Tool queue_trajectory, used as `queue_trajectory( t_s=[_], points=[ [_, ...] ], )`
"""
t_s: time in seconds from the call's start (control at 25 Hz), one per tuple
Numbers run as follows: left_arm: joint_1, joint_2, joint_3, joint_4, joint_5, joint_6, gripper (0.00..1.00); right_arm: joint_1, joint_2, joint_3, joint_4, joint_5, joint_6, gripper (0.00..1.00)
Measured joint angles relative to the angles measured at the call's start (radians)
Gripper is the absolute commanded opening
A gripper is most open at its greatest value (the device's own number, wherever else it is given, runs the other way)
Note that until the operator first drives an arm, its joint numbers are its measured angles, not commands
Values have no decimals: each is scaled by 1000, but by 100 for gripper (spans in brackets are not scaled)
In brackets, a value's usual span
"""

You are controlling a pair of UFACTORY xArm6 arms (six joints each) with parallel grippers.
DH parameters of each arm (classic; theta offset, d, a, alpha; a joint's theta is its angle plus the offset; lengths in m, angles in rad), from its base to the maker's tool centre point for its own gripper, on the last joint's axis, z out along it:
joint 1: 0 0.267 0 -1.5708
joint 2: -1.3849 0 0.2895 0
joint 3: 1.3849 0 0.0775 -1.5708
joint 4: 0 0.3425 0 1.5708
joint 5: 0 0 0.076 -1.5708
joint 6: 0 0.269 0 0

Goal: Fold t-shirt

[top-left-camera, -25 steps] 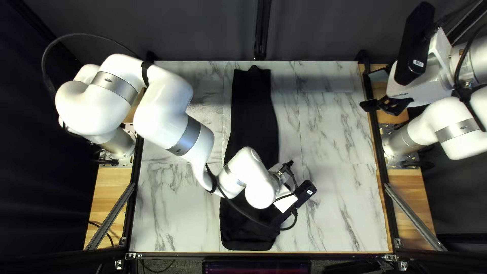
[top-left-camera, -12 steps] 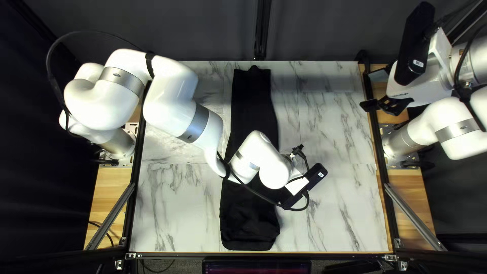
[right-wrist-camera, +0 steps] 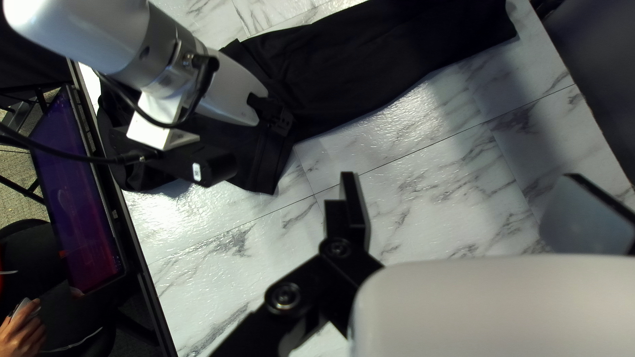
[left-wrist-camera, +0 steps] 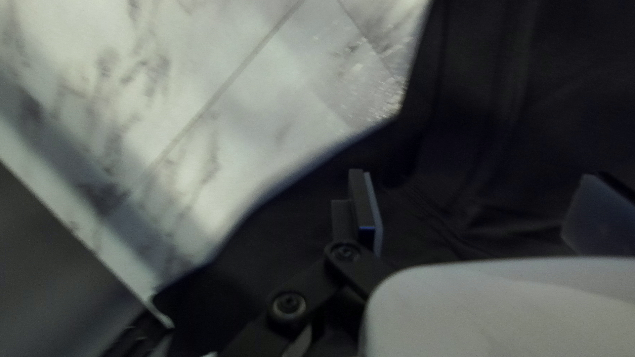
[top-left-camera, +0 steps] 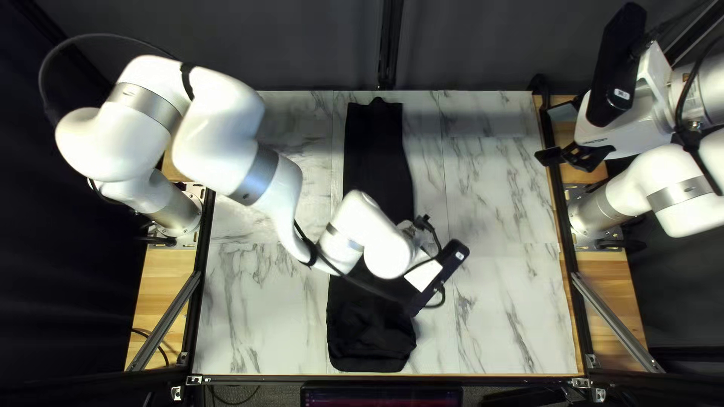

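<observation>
The black t-shirt [top-left-camera: 378,151] lies as a long narrow strip from the table's far edge to its near edge. My left gripper [top-left-camera: 424,276] is over its near half, its fingertips hidden there by wrist and camera. In the left wrist view my left gripper [left-wrist-camera: 479,211] stands open above the dark cloth [left-wrist-camera: 509,99], neither finger pinching it. My right gripper [top-left-camera: 569,157] is at the table's right edge, away from the shirt. Seen from its own wrist, the right gripper [right-wrist-camera: 471,210] is open, with bare marble between its fingers and the shirt [right-wrist-camera: 390,59] beyond.
Marble tabletop [top-left-camera: 501,188] shows on both sides of the shirt. The left arm [top-left-camera: 226,151] crosses the table's left half. A monitor [top-left-camera: 381,396] stands off the near edge. In the right wrist view a person's hand [right-wrist-camera: 23,330] is beside the monitor [right-wrist-camera: 79,198].
My left arm's wrist has moved toward the table's far edge, swinging right and then back left, uncovering more of the shirt's near end. The right arm and the shirt look unmoved.
</observation>
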Motion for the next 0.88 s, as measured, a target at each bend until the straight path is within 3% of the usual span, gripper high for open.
queue_trajectory(
  t_s=[0.16, 0.64, 0.88],
  points=[
    [15, -19, 19, -51, -20, 14, 100, 0, 0, 0, 0, 0, 0, 100],
    [26, -14, 72, -31, -106, -98, 100, 0, 0, 0, 0, 0, 0, 100],
    [45, 32, 46, -84, -124, -119, 100, 0, 0, 0, 0, 0, 0, 100]
  ],
)
